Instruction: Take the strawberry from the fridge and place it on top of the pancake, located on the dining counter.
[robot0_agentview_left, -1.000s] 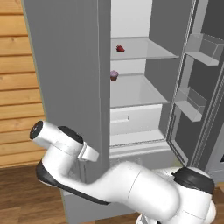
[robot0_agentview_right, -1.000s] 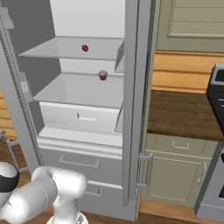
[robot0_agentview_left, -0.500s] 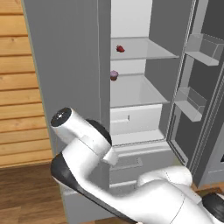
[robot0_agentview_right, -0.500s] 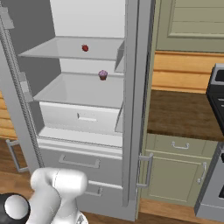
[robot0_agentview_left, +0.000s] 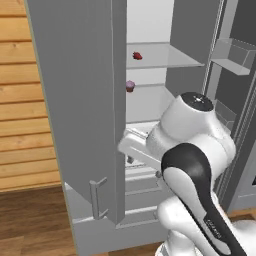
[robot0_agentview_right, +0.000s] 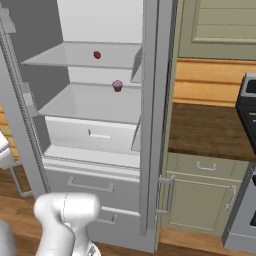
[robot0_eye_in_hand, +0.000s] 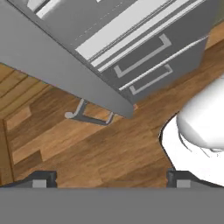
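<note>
The fridge stands with both doors open, its white shelves showing. The strawberry is a tiny dark-red berry lying on the upper shelf. My gripper is open, its two dark fingertips far apart with nothing between them. It hangs low and looks down at the wooden floor, the fridge's lower drawers and the bottom edge of the left door with its handle. It is well below the strawberry. The pancake and the dining counter are out of view.
A pink-purple cupcake sits on the shelf below the strawberry. The open left door stands close to my arm. Right of the fridge are a dark wooden countertop, pale cabinets and a stove.
My arm has swung up and to the right in front of the open fridge in the left base view. The gripper stays open; strawberry and cupcake have not moved.
</note>
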